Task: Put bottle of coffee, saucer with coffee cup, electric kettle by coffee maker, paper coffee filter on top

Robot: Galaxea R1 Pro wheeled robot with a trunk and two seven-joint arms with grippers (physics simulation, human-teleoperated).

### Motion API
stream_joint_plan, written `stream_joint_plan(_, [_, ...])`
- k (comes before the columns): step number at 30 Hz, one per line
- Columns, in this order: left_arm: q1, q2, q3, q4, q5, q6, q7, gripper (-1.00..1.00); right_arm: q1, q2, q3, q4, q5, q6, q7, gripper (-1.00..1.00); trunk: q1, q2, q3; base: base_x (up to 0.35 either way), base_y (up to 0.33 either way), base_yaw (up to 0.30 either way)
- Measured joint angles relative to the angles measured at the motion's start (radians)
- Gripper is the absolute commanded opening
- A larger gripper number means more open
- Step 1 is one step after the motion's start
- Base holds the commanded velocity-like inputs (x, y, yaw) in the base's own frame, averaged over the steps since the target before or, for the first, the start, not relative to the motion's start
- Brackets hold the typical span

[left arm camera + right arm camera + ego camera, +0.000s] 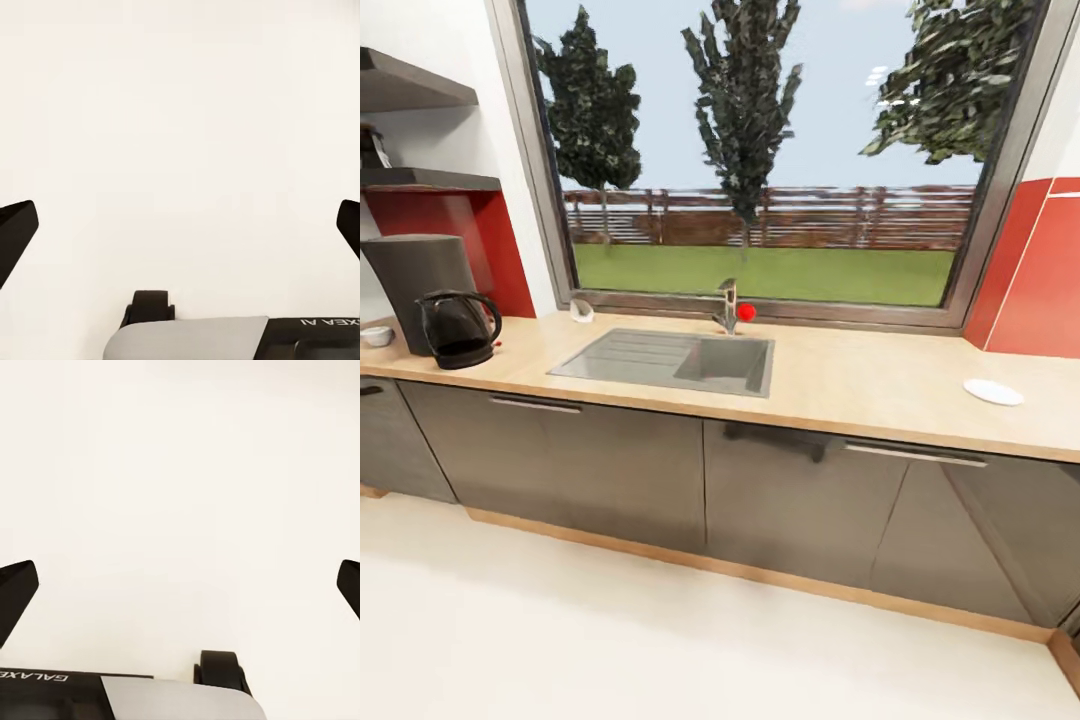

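The dark grey coffee maker [415, 285] stands at the counter's far left, with the black electric kettle [458, 330] right in front of it. A small pale cup [375, 336] sits at the left edge beside them. The white saucer [993, 392] lies far right on the counter. A small white item, perhaps the paper filter [581, 310], rests by the window sill. A dark bottle [372, 148] is partly visible on the lower shelf. My left gripper [180, 232] and right gripper [180, 592] are both open, empty, over pale floor.
A steel sink [670, 362] with a faucet [728, 305] is set into the wooden countertop [860, 375] below a large window. Grey cabinet doors [600, 470] run underneath. Pale floor [660, 640] separates me from the cabinets. Parts of my base [187, 339] show in the wrist views.
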Motion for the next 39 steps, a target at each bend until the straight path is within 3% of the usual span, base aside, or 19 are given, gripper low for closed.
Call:
stream_joint_plan(7, [0.0, 0.0, 0.001, 0.0, 0.0, -0.001, 0.0, 1.0, 0.0, 0.001, 0.0, -0.001, 0.0, -0.001, -0.004, 1.0, 0.0, 0.0, 0.0, 0.198, 0.089, 0.246])
stream_joint_plan(31, [0.0, 0.0, 0.0, 0.0, 0.0, -0.002, 0.0, 1.0, 0.0, 0.002, 0.001, -0.005, 0.0, -0.002, -0.005, 1.0, 0.001, 0.0, 0.0, 0.011, 0.003, 0.269])
stream_joint_plan(39, [0.0, 0.0, 0.0, 0.0, 0.0, -0.002, 0.0, 1.0, 0.0, 0.002, 0.002, -0.005, 0.0, -0.001, 0.0, 1.0, 0.0, 0.0, 0.0, 0.209, 0.046, 0.169])
